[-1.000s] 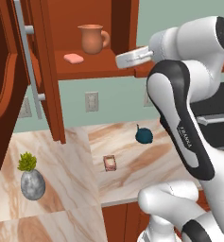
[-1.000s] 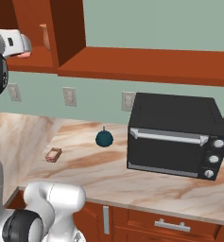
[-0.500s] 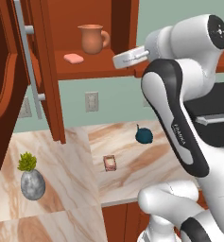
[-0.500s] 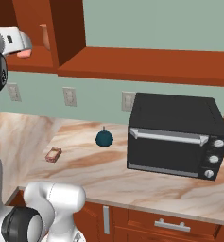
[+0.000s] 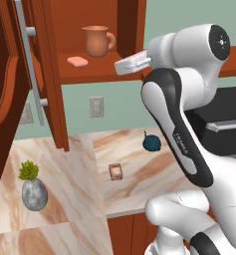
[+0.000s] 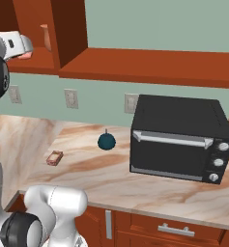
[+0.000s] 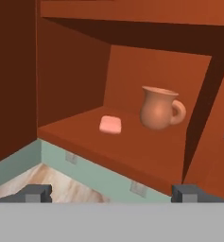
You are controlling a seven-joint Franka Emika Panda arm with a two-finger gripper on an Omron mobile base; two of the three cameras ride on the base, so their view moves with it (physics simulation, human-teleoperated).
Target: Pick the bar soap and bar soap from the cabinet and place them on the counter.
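I count two bars of soap. The pink bar soap [image 5: 77, 61] lies flat on the shelf of the cabinet [image 5: 50, 74], just beside the one terracotta mug [image 5: 97, 41], which stands upright with its handle to the right; in the hand view I see the same pair, soap [image 7: 110, 125] left of the mug [image 7: 159, 108], near each other but apart. The second bar, the brown-rimmed soap [image 5: 116, 171], lies flat on the counter [image 5: 69, 179], well out from the wall; from the right base view it sits [image 6: 54, 157] left of a single small dark teal round object [image 6: 106, 141] with a short stem.

My gripper [image 7: 111, 194] is up at shelf height in front of the open cabinet, its two fingertips [image 7: 35, 193] set at the far sides of the hand view, so the claw is spread wide with nothing between the jaws. In the left base view the white hand [image 5: 132, 63] points toward the shelf edge, short of the pink bar.

One cabinet door [image 5: 10, 84] stands swung open at left, with a long grey bar handle [image 5: 30, 64]. On the counter I also count one grey stone-like pot with a green plant [image 5: 33, 188], and one black toaster oven [image 6: 179, 138] at right. The wall is pale green with three outlet plates [image 6: 71, 98] in the right base view. The worktop is beige-pink marble with brown veins over reddish-brown drawer fronts [image 6: 174, 229].
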